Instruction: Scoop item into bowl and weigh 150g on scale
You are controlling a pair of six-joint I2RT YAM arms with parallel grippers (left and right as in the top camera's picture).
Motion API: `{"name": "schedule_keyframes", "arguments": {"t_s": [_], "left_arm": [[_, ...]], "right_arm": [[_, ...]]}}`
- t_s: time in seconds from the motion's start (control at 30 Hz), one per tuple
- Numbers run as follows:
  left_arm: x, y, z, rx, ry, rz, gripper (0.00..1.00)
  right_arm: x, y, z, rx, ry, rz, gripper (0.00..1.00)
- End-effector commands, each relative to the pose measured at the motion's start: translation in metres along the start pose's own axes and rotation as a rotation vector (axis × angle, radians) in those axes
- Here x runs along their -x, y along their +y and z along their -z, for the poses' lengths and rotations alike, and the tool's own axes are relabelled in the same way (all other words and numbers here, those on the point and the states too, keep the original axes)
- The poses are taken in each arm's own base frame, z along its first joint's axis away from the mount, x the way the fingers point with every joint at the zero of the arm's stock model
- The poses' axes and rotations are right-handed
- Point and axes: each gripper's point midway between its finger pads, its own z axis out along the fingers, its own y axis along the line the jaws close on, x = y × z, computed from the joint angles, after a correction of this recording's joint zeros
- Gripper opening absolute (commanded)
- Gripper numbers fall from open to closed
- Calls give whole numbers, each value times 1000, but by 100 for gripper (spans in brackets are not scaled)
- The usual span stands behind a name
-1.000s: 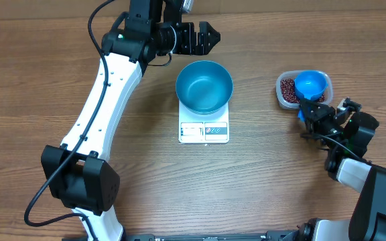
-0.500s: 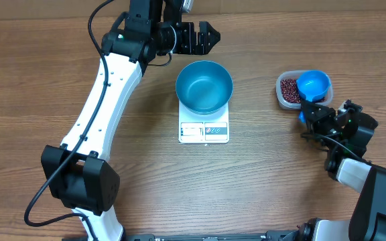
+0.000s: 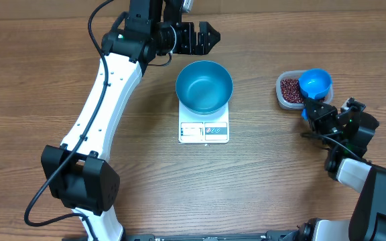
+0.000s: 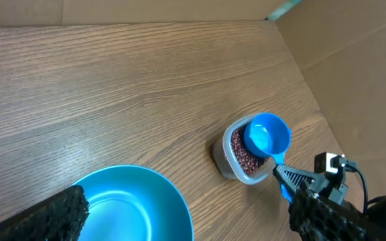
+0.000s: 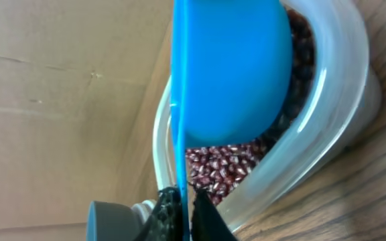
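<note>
The round blue bowl (image 3: 204, 86) stands empty on the white scale (image 3: 204, 131) in mid-table. The item, dark red-brown beans (image 3: 288, 88), lies in a clear tub (image 3: 281, 98) to the right. A small blue scoop (image 3: 314, 82) rests over the tub's right half. My right gripper (image 3: 311, 110) is shut on the scoop's thin handle, just in front of the tub. In the right wrist view the scoop (image 5: 233, 73) stands on edge over the beans (image 5: 220, 167). My left gripper (image 3: 203, 38) hangs open behind the bowl, holding nothing.
The left wrist view looks over the bowl's rim (image 4: 133, 207) toward the tub (image 4: 228, 159) and scoop (image 4: 268, 135). A cardboard wall (image 4: 354, 60) rises past the table's right edge. The left arm's white link (image 3: 102, 100) slants across the left side of the table.
The right gripper's jaws have closed tighter on the scoop's handle. The scoop has shifted slightly right and farther back over the tub. The left arm has not moved.
</note>
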Motion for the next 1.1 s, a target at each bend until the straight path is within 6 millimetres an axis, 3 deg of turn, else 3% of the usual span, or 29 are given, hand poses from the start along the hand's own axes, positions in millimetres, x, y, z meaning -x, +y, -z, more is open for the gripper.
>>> {"name": "schedule_keyframes", "arguments": {"t_s": [0.0,0.2,0.4,0.63,0.7,0.73,0.8,0.83,0.87,0.97,1.07], "left_arm": [[4,-2,7,1,-13,-38,100],[10,-6,14,1,-29,-71,100],[18,-6,36,23,-33,-77,100],[16,2,64,126,16,-102,96],[10,8,73,187,45,-105,86],[6,12,76,219,65,-100,75],[-6,18,81,272,113,-85,26],[-13,19,82,285,138,-74,9],[-22,20,82,295,173,-61,4],[-54,19,83,310,295,-16,4],[-85,18,82,339,408,7,4]], "right_arm": [[-4,11,-1,43,34,32,4],[-6,35,-4,118,122,39,4],[-7,55,-7,140,228,26,4],[5,74,-2,21,314,76,4],[13,76,4,-73,330,114,4],[18,77,7,-120,331,135,4],[29,82,17,-207,328,197,4],[35,87,22,-236,325,225,4],[40,93,27,-256,324,244,4],[48,108,36,-272,324,289,4],[47,110,39,-279,335,284,4]]}}
